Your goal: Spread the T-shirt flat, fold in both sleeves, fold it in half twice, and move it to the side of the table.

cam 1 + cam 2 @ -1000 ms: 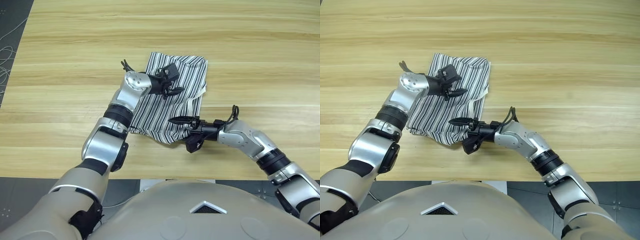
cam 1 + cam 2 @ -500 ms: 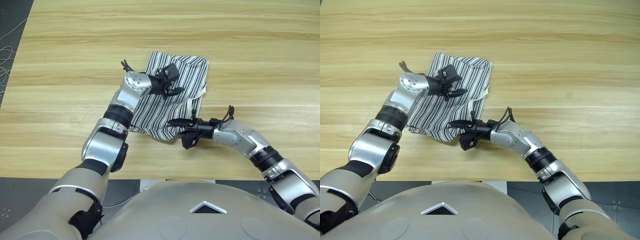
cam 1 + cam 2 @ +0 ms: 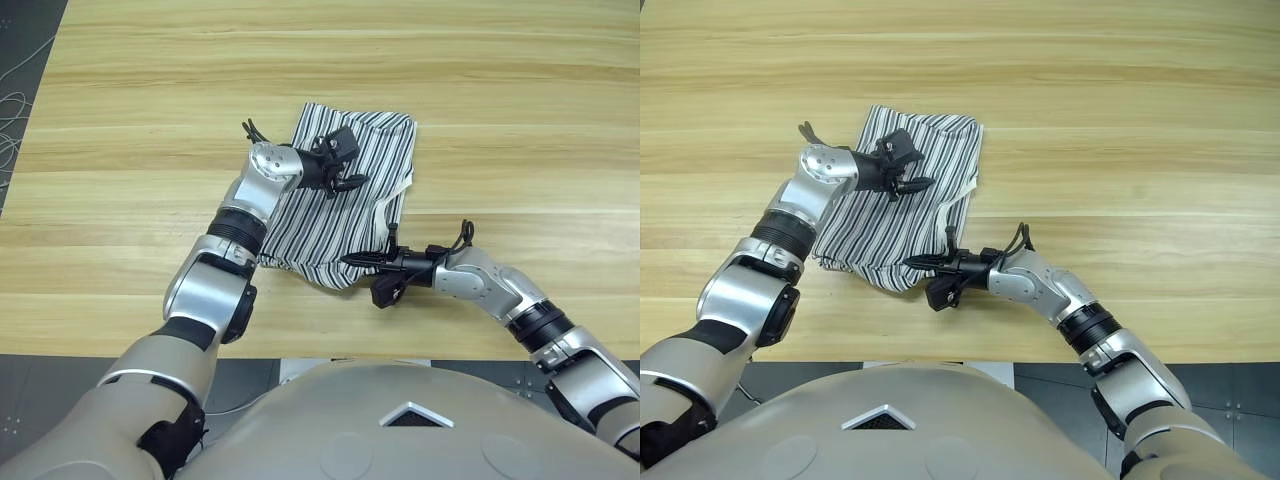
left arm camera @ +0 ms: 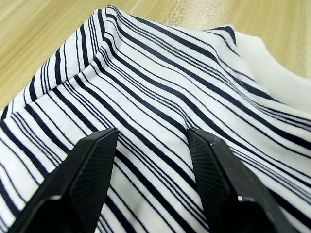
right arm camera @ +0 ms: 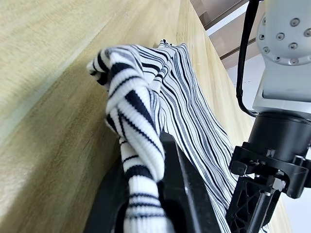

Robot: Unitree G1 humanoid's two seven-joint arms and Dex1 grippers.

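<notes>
Head view: the T-shirt (image 3: 340,205) lies as a compact striped packet, already folded narrow, near the front-middle of the counter (image 3: 520,100). It is not yet at the side.
- The left hand (image 3: 347,165) is set on top of the packet, toward its far half. This is judged to be an anchor, so the layers are not dragged while the near edge is worked.
- The right hand (image 3: 368,262) is laid low at the near right corner, with the cloth edge taken up there. The corner is probably gripped for the next half-fold, and a fold away from the robot looks likely.

Left wrist view: the left hand (image 4: 151,138) is seen spread, both fingers (image 4: 92,167) resting on the stripes with nothing pinched between them. A low ridge of T-shirt (image 4: 160,73) runs out from between them, so some slack is left under the hold-down.

Right wrist view: the fingers (image 5: 182,184) are pressed together on a bunched roll of T-shirt (image 5: 129,104) hem, which is lifted just off the counter (image 5: 53,73). More than one layer appears to be caught, but this cannot be confirmed. The rest of the cloth is left flat behind, under the left hand (image 5: 257,194).

Risk: with a bunched grip the fold line may come out skewed.
</notes>
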